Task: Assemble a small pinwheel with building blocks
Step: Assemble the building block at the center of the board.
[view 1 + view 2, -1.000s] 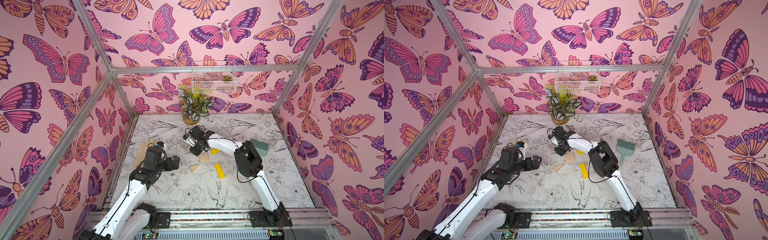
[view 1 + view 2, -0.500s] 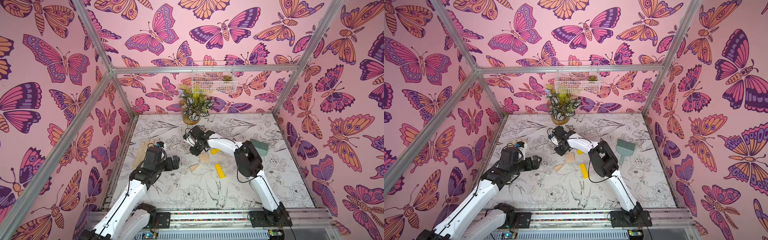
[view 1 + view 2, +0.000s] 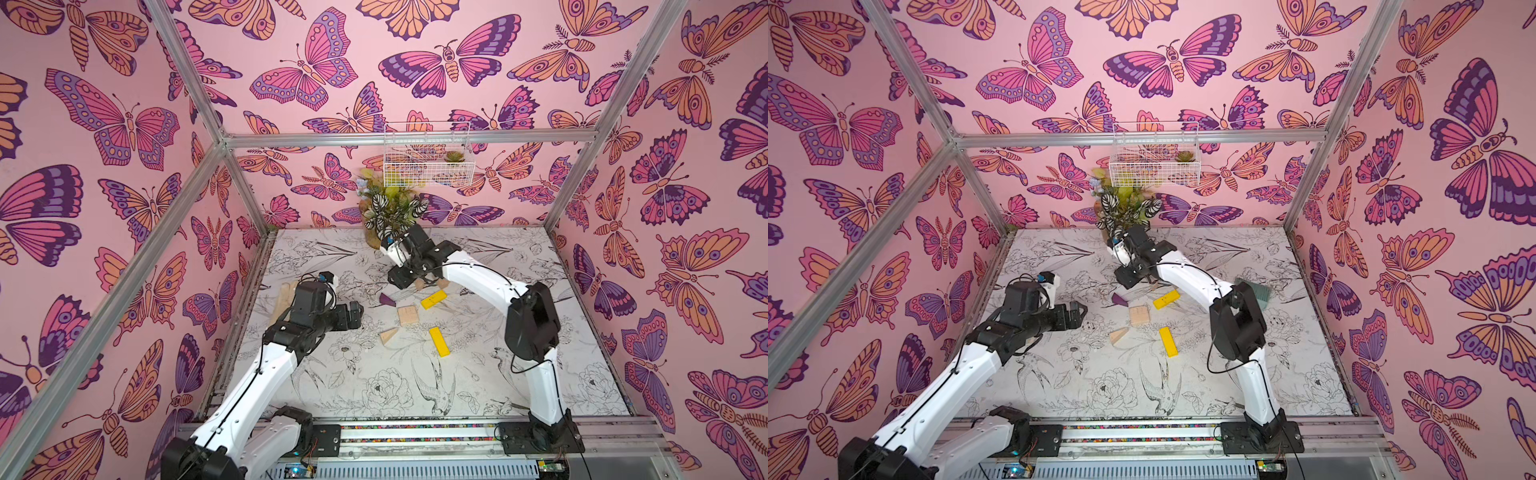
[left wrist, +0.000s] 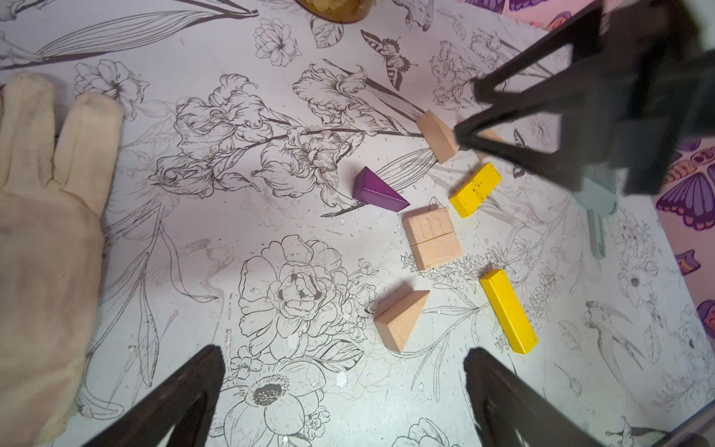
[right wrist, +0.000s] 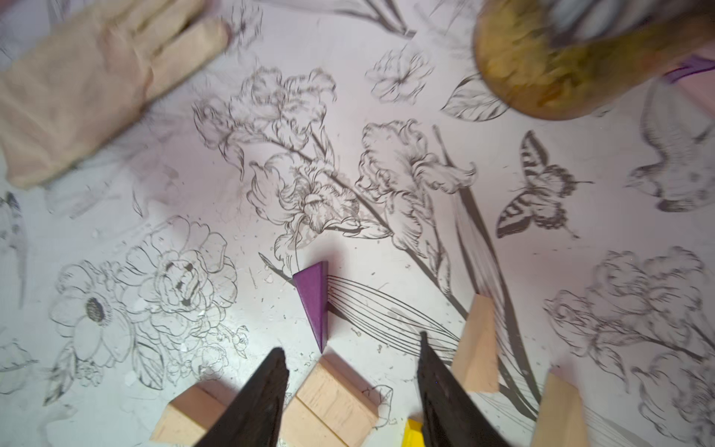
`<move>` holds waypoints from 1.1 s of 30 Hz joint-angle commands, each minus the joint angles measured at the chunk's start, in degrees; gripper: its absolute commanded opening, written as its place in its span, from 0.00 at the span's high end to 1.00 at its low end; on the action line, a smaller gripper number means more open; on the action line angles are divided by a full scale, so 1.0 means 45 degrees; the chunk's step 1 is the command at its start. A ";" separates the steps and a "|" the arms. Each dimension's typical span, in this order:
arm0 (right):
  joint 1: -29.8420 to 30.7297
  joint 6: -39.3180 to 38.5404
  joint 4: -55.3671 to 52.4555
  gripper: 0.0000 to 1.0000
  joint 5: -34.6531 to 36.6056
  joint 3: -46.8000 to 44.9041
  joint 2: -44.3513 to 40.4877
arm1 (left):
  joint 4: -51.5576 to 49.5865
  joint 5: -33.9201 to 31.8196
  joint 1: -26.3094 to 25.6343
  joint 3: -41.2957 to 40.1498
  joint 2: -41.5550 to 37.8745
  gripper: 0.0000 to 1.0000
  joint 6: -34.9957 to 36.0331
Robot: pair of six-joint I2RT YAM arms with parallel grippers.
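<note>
The right gripper (image 5: 350, 344) hangs over the middle of the table (image 3: 374, 395), fingers spread with nothing between them. Its height above the blocks is hard to judge. The left gripper (image 4: 342, 352) hovers off to the side, wide apart and empty too.

There is no pinwheel yet, just loose parts. The wooden square (image 4: 431, 242) lies in two halves, and the purple wedge (image 4: 377, 191) has its tip just beside one corner of it. A front wedge (image 4: 400, 319) sits near another corner, and the back wedges (image 5: 478, 344) lie by the right fingers. A short yellow bar (image 4: 475, 189) and a long yellow bar (image 4: 507, 311) lie apart.

Here's the danger: a low sideways move by those black fingers could split the square's halves or knock the purple tip off line. The back wedges sit close together, so closing on one may shove its neighbour. Sloped faces could also slip out of flat jaws. And the left arm, reaching in, might sweep the front wedge away.
</note>
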 commanded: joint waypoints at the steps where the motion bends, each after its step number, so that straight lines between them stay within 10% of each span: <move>1: -0.0885 0.1477 0.0585 0.43 -0.0323 -0.1635 -0.1379 | -0.0277 0.0478 -0.0416 0.1271 0.1126 0.00 0.2049; 19: -0.4372 0.4924 0.2549 0.44 -0.0602 -1.0661 -0.9422 | -0.2348 -0.1049 -0.3057 1.0868 1.1827 0.12 1.1314; 33: -0.5253 0.5549 0.1664 0.44 0.0321 -1.2660 -1.2453 | -0.2291 -0.1741 -0.3375 1.4792 1.6274 0.10 1.3951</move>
